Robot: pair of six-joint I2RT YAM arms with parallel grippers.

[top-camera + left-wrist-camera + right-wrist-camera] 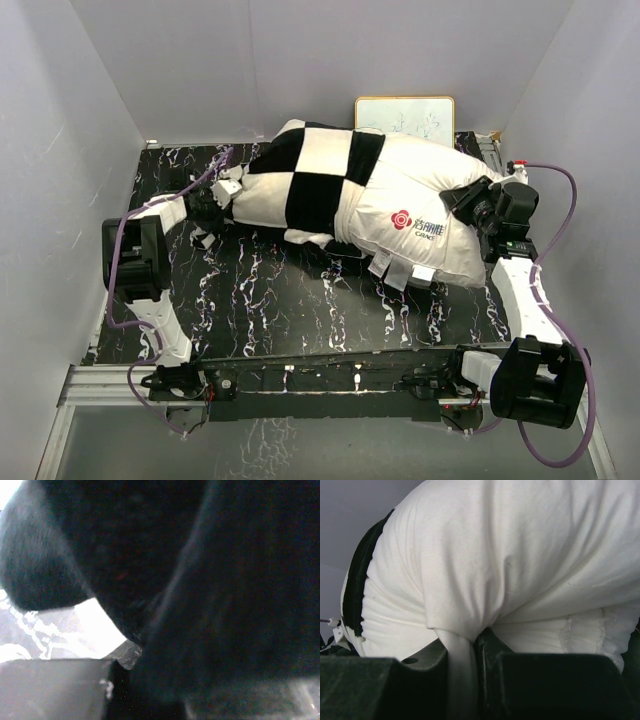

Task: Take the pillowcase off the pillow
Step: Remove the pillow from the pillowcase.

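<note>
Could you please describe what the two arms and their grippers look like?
The left arm and right arm both have white link shells and boxy black joint housings, each trailing a looping purple cable. The left gripper and right gripper are mostly black.

Plush pillowcase [310,175], smooth cloth pillow [420,190], glossy table [300,300]

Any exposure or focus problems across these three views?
Top external: evenly lit and sharp; pillow and pillowcase read clearly. Left wrist: nearly black and blurred, dark plush filling the frame, one blown-out patch lower left. Right wrist: pillow well lit and sharp, right gripper underexposed and soft in the foreground.
</note>
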